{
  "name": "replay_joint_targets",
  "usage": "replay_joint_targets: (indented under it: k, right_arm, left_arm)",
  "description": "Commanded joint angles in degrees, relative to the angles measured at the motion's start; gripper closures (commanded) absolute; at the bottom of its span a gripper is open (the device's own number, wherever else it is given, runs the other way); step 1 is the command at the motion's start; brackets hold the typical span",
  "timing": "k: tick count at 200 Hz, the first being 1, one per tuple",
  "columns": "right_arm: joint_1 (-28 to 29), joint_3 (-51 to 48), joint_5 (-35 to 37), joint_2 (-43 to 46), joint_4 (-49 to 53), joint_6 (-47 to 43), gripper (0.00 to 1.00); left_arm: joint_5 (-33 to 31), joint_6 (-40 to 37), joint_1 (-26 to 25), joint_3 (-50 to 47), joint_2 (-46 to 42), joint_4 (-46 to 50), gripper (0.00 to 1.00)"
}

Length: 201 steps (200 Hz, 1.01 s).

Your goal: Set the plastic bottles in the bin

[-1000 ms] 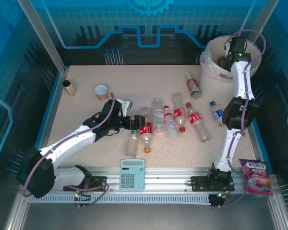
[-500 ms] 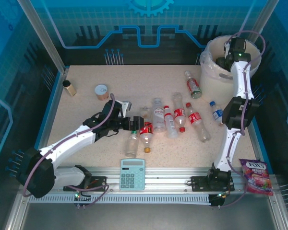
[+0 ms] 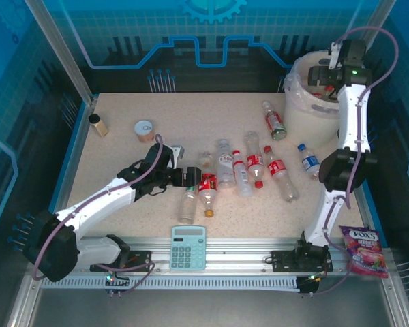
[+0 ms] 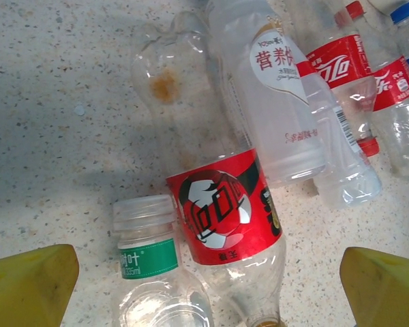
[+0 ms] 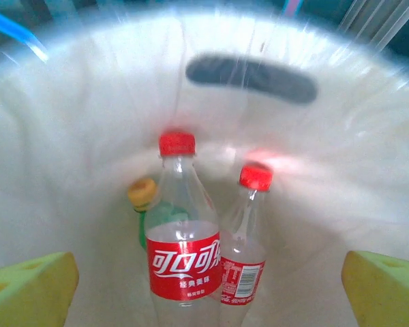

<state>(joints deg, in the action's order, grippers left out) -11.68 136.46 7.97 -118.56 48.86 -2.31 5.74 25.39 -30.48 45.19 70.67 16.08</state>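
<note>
Probably light, thin and slippery, the red-labelled bottle (image 4: 225,218) at lower centre wants gripping across its label; left gripper (image 4: 208,289), over the bottles, and right gripper (image 5: 208,289), above the bin (image 5: 68,109), gape empty.

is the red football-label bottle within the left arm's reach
Probably yes: the left gripper hangs open over the bottle, nothing on top, though a green-label bottle close beside it may get caught too.
</note>
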Motion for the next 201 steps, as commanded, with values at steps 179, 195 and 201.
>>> replay_joint_targets:
  k: [179, 195, 201]
  right_arm:
    - [13.5, -34.7, -6.6, 38.5, -5.6, 10.4, 0.00]
    - [13.5, -35.8, -7.1, 39.5, -5.4, 10.6, 0.00]
    - [13.5, -36.1, -7.2, 39.8, -5.3, 10.6, 0.00]
  left_arm:
    - [-14.6, 11.2, -15.6, 12.4, 8.3, 36.4, 0.01]
    - [-15.3, 11.6, -15.7, 12.5, 9.9, 35.7, 0.01]
    - [-15.3, 11.8, -15.8, 12.8, 10.9, 35.6, 0.01]
